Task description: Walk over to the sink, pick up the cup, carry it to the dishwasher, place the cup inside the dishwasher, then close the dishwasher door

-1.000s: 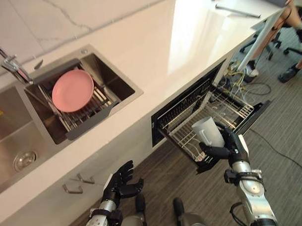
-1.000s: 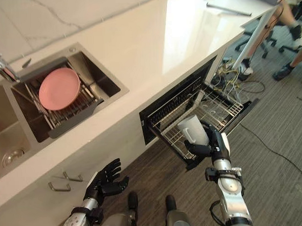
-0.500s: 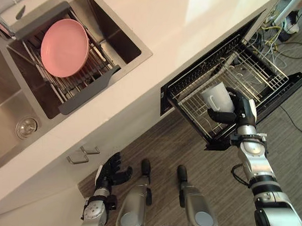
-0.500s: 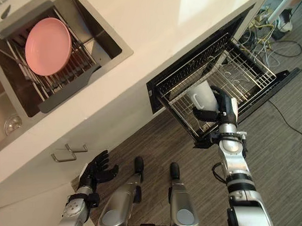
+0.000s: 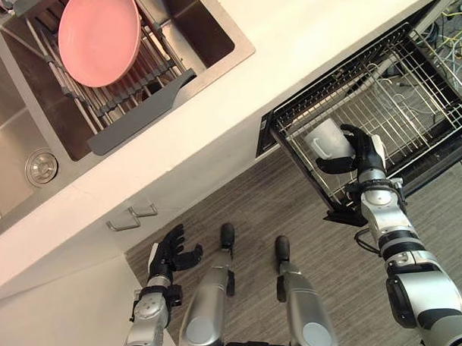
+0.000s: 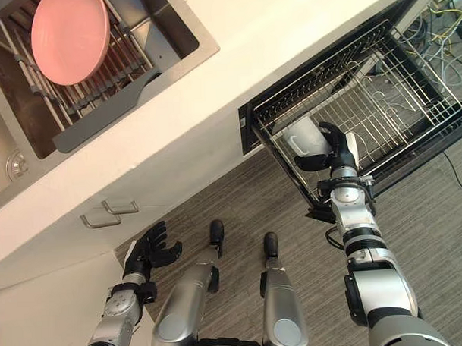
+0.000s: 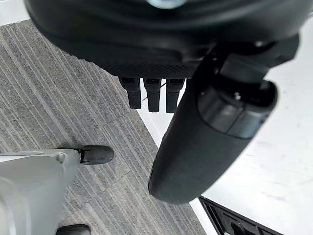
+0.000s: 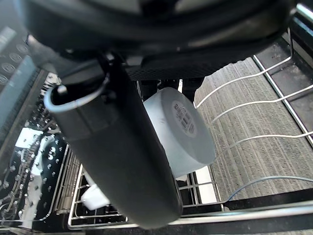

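Cup (image 5: 326,139) clasped in the curled right hand (image 5: 363,155), over the pulled-out dishwasher rack (image 5: 410,98). Left hand (image 5: 170,255) low above the floor, fingers relaxed and apart.

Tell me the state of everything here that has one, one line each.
cup: held over the rack, not yet set down
right hand: shut on the cup
left hand: open, idle
dishwasher: open, rack pulled out
pink plate: propped in the sink rack
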